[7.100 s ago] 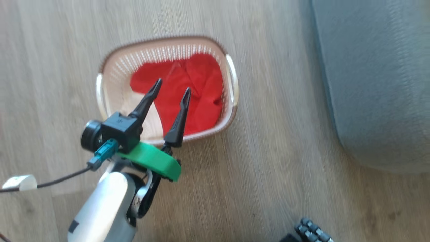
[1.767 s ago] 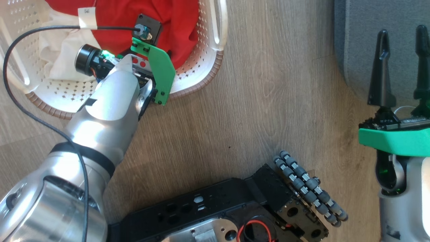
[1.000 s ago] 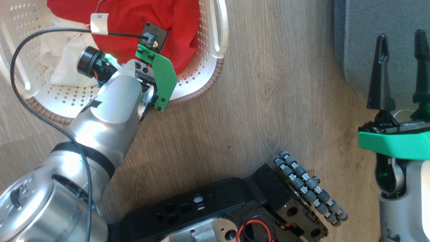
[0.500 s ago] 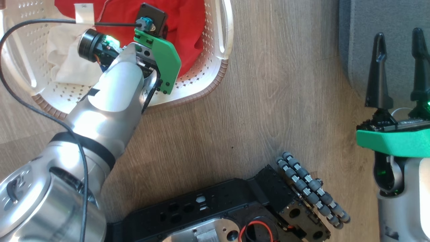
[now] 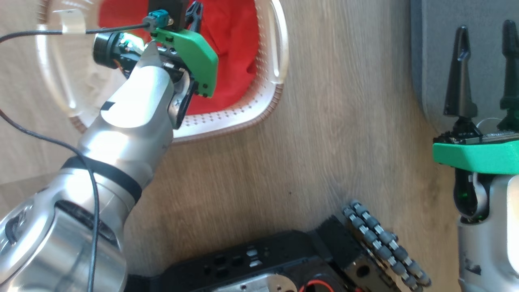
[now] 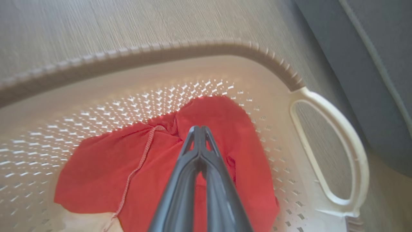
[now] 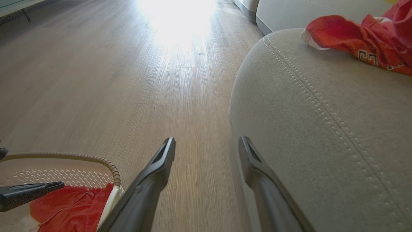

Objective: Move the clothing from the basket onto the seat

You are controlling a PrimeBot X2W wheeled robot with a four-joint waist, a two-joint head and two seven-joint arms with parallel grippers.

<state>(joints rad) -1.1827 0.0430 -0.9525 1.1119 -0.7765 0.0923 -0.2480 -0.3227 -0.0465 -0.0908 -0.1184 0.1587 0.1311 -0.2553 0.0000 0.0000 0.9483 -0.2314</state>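
Wood floor; red clothing in basket beneath left claw, tips pressed together; right claw spread.

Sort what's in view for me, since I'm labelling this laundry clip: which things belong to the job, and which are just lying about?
Job in hand:
- red clothing in the basket
- seat
- red garment already lying on the seat
- left gripper, shut, over the basket
- right gripper, open

Just lying about:
- wooden floor
- robot's base
- cable
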